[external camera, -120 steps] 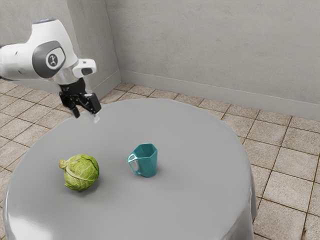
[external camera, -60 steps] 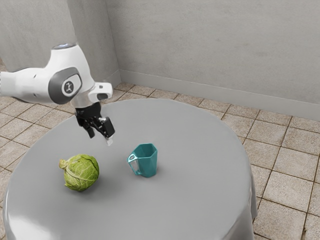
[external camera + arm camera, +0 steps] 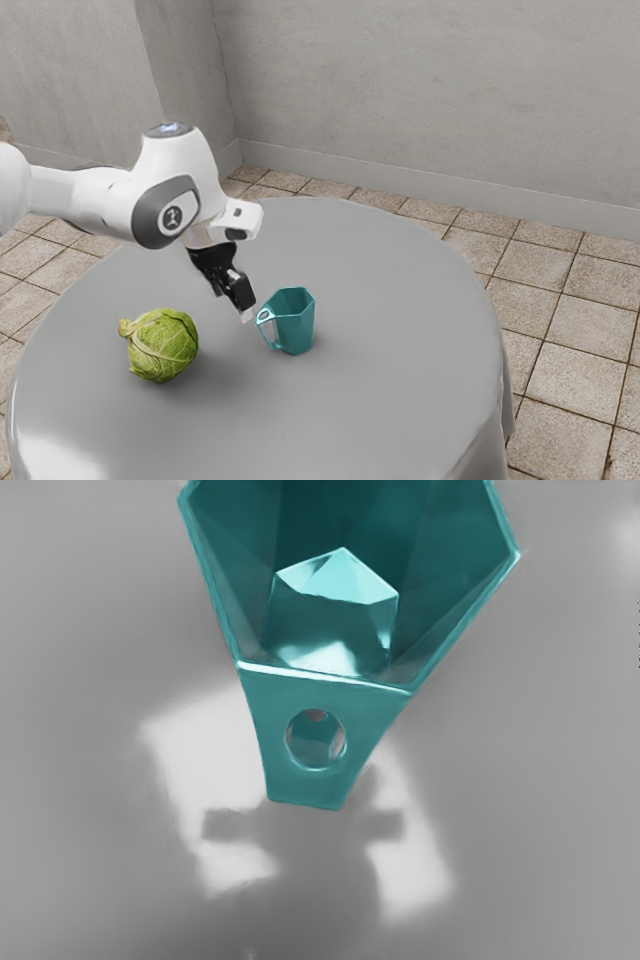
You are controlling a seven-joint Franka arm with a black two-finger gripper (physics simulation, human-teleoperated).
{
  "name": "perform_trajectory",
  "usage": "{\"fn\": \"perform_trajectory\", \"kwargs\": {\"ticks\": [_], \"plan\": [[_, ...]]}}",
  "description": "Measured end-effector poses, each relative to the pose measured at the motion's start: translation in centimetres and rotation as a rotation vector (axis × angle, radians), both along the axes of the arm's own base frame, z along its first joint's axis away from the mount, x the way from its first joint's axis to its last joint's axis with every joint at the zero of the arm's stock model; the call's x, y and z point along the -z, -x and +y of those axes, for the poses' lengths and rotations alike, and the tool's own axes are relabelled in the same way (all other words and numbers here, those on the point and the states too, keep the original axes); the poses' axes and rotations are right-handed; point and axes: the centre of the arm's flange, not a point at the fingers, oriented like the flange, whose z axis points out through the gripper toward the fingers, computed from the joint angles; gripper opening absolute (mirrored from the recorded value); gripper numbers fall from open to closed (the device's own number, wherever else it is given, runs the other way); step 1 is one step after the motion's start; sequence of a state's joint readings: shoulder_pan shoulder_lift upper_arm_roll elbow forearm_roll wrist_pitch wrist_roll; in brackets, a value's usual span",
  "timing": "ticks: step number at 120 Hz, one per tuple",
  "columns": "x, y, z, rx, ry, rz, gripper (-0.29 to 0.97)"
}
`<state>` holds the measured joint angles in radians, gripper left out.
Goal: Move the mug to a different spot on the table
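Exterior view: mug (image 3: 290, 320) (teal, upright) stands just beside the fingers (image 3: 245, 310).

Round grey table (image 3: 400, 330) bears mug (image 3: 288, 320) and cabbage (image 3: 160, 344).

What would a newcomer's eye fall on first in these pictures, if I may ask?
The faceted teal mug stands upright near the middle of the round grey table. Its handle is turned toward the black gripper, which hangs just beside it at the end of the white arm. A green cabbage sits apart from the mug, toward the exterior view's left.
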<state>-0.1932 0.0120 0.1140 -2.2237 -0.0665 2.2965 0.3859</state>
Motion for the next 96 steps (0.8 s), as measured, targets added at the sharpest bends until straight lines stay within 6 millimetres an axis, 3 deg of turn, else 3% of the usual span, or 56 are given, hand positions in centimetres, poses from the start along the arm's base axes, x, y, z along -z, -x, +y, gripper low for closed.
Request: {"fn": "perform_trajectory", "kwargs": {"ticks": [18, 34, 53, 81, 96], "plan": [[2.0, 2.1, -1.2, 0.091, -0.004, -0.003, 0.65], [3.4, 2.0, -2.2, 0.154, -0.009, -0.021, 0.65], [3.3, 1.3, -2.9, 0.189, -0.001, -0.084, 0.64], [3.4, 0.4, 0.2, 0.146, 0.008, -0.136, 0.63], [4.9, 0.0, 1.2, 0.139, -0.001, -0.140, 0.56]]}}
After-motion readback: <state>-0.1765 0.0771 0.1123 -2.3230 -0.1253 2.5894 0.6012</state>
